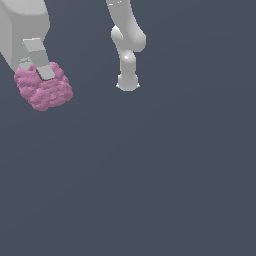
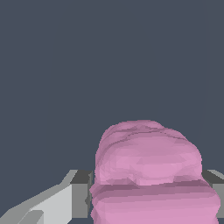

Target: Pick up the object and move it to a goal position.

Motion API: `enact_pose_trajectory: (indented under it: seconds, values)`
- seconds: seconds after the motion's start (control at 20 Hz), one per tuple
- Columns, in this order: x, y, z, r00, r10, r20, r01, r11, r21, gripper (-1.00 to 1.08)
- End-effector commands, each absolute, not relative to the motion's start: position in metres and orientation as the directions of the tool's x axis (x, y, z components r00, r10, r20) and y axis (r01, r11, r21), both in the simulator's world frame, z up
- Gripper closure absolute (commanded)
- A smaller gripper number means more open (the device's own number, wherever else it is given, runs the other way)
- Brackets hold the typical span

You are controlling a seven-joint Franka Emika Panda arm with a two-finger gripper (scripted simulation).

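Observation:
The object (image 1: 45,90) is a pink-mauve lumpy clump with a bumpy surface, at the exterior view's upper left. My gripper (image 1: 39,70) is shut on it, with one grey finger (image 1: 41,60) across its near side and the other finger hidden behind it. In the wrist view the object (image 2: 148,175) fills the space between the two fingers (image 2: 81,192), one on each side of it. Whether it rests on the dark floor or hangs above it I cannot tell.
The arm's white base and lower links (image 1: 127,55) stand at the exterior view's upper middle. The dark grey floor (image 1: 150,175) spreads over the rest of the view.

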State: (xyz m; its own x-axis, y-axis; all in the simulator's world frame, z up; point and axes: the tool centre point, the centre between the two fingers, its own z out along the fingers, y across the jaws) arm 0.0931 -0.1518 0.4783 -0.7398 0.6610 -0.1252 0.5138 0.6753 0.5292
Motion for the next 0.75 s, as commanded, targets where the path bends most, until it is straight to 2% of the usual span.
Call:
enact_pose_trajectory:
  seconds: [0.0, 0.7]
  values:
    - [0.094, -0.157, 0.489, -0.760, 0.636, -0.135, 0.484, 0.692, 0.536, 1.08]
    - [0.098, -0.167, 0.510, -0.796, 0.585, -0.156, 0.423, 0.722, 0.548, 1.08]
